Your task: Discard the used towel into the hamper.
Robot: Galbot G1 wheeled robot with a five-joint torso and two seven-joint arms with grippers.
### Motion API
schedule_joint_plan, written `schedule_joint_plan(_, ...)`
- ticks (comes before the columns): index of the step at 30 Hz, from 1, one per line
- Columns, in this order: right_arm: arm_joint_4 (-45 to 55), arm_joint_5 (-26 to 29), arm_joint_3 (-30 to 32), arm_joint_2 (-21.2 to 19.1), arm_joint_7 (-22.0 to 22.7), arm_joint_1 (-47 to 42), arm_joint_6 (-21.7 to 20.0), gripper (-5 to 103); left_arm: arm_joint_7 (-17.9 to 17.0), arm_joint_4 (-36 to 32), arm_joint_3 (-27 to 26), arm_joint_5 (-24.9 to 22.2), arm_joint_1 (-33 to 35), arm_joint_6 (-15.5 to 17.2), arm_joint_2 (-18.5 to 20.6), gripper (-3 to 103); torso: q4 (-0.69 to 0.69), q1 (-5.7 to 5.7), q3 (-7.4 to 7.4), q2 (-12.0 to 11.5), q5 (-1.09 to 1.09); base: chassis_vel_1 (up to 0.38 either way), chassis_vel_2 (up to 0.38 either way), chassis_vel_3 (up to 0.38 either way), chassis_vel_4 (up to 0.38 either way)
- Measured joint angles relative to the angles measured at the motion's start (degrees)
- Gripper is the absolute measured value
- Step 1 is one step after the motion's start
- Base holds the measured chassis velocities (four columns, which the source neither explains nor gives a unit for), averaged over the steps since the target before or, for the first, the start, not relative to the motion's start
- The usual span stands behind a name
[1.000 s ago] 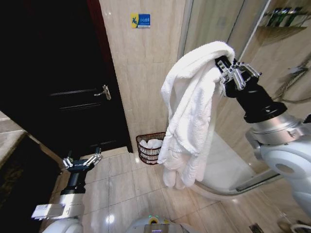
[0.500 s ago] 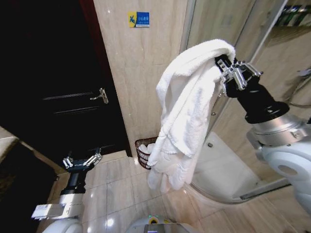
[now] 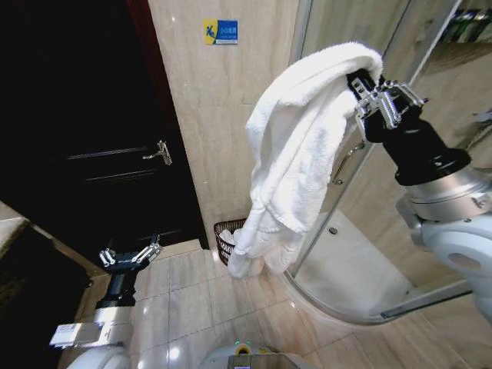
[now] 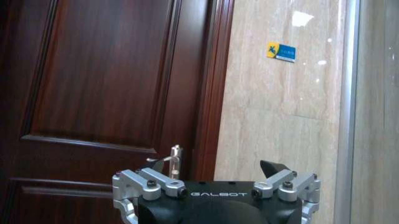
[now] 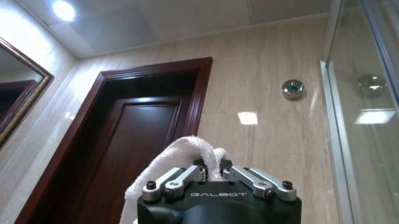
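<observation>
White terry towel, thick & rumpled, is held high in long folds, pinched by right hand. Dark wire hamper is seen on floor behind it, by wall. Left hand is parked low, open.

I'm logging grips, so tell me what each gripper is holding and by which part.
The right gripper pinches the white towel at a bunched fold near its top, the rest hanging down. The left gripper is open and holds nothing.
</observation>
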Motion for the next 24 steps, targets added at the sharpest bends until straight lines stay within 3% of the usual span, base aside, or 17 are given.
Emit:
schedule_joint_plan(13, 0.24, -0.12, -0.01, 0.58, -0.39, -0.6, 0.01, 9, 0.0, 0.0, 0.0, 0.0, 0.0, 0.0, 0.0, 100, 0.0, 0.01, 0.0, -0.01, 0.02, -0.102, 0.091, 0.094, -0.103)
schedule_joint_plan(17, 0.48, 0.0, -0.02, 0.56, -0.34, -0.52, 0.05, 9, 0.0, 0.0, 0.0, 0.0, 0.0, 0.0, 0.0, 100, 0.01, 0.01, 0.0, -0.02, 0.05, -0.224, 0.243, 0.22, -0.215)
schedule_joint_plan(20, 0.87, 0.29, -0.43, 0.42, -0.2, -0.11, 0.15, 9, 0.0, 0.0, 0.0, 0.0, 0.0, 0.0, 0.0, 100, -0.02, 0.02, 0.0, -0.02, -0.07, -0.262, 0.255, 0.254, -0.261)
schedule_joint_plan(22, 1.42, 0.7, -0.97, 0.13, 0.04, 0.22, 0.13, 9, 0.01, 0.0, 0.01, 0.0, -0.01, 0.0, 0.0, 100, -0.01, 0.06, 0.01, -0.05, 0.05, -0.221, 0.259, 0.245, -0.262)
schedule_joint_plan(24, 1.61, 0.92, -1.11, 0.02, 0.17, 0.34, 0.05, 9, 0.01, 0.0, 0.0, 0.0, -0.01, 0.0, 0.01, 100, -0.02, 0.09, 0.03, -0.06, -0.01, -0.203, 0.242, 0.16, -0.207)
